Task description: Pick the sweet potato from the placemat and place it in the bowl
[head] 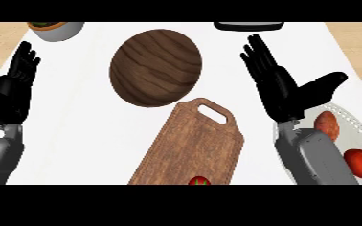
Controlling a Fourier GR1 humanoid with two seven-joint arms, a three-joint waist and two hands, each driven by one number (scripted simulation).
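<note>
The right hand (281, 84) stands spread wide, fingers straight and pointing away, thumb stuck out to the side, holding nothing. Just below its thumb lies the reddish-brown oval sweet potato (326, 125) on the pale grey placemat (348, 116), beside the grey forearm. Off to the hand's left sits the dark round wooden bowl (155, 67), with a brown handled wooden cutting board (192, 145) nearer. The left hand (18, 79) rests open far across, fingers up.
</note>
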